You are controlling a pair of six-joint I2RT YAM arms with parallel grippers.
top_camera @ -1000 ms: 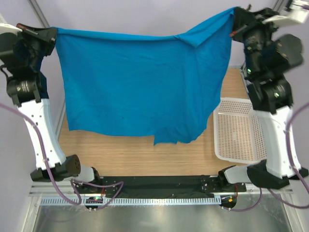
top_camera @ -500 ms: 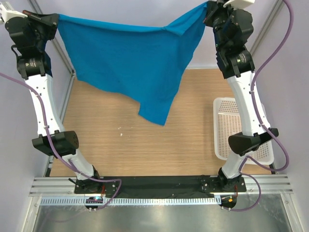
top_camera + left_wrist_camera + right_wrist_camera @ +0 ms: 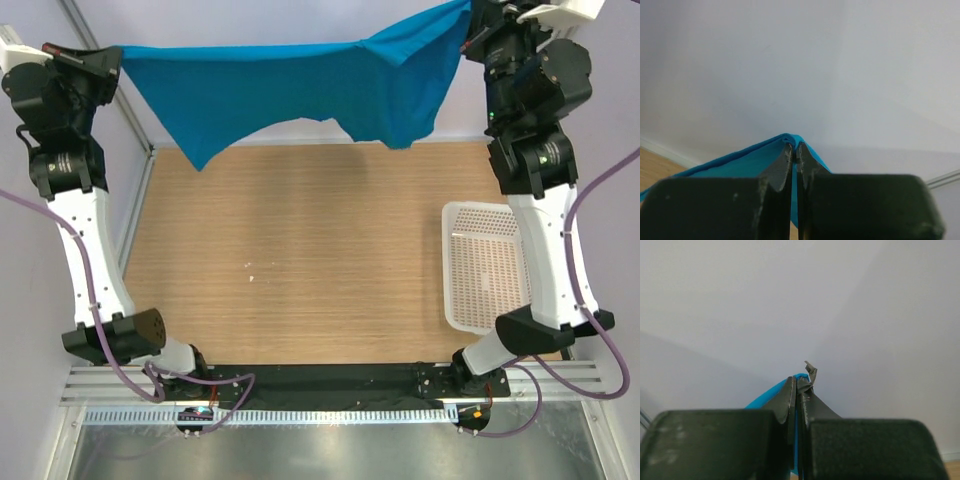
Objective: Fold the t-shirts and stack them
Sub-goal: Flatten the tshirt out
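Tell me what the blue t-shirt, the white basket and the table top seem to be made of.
The t-shirt: soft thin cloth, matte; it sags and creases where it hangs. The basket: probably stiff plastic; regular lattice of small holes. The table top: wood or wood-look laminate, matte; pale grain lines.

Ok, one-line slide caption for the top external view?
Left gripper and right gripper hold the blue t-shirt stretched aloft between them; white basket sits on the table by the right arm.
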